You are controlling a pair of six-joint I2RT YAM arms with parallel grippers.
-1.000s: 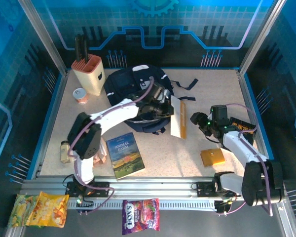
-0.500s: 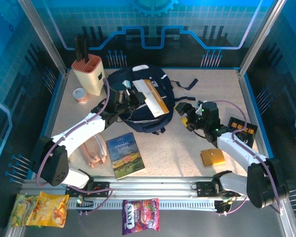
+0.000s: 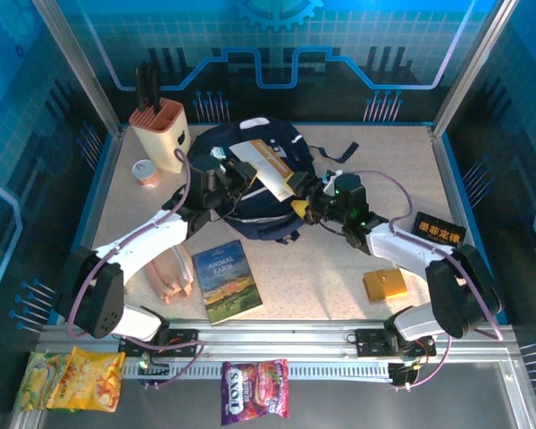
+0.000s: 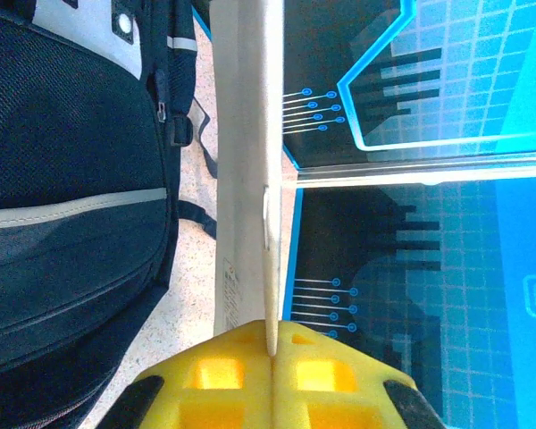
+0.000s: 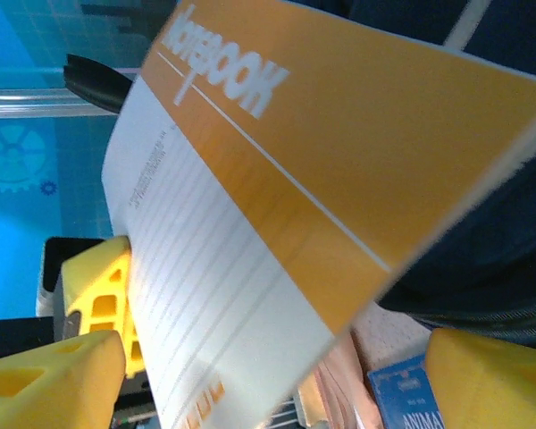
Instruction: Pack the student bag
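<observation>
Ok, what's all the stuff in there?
student bag: one, navy, far middle
notebook: one, orange-white, above the bag
knife block: one, beige, far left
small cup: one, pinkish, by knife block
Animal Farm book: one, blue-green, near left
soft pouch: one, pale, beside book
orange pad: one, orange, near right
black book: one, black, right side
snack bags: three, yellow and purple, before the rail
left gripper: one, yellow, shut on notebook
right gripper: one, yellow, open beside notebook

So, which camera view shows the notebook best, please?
The right wrist view: the notebook faces it, cover title legible. The left wrist view sees it edge-on in the left gripper; top external shows it small, over the student bag.
</observation>
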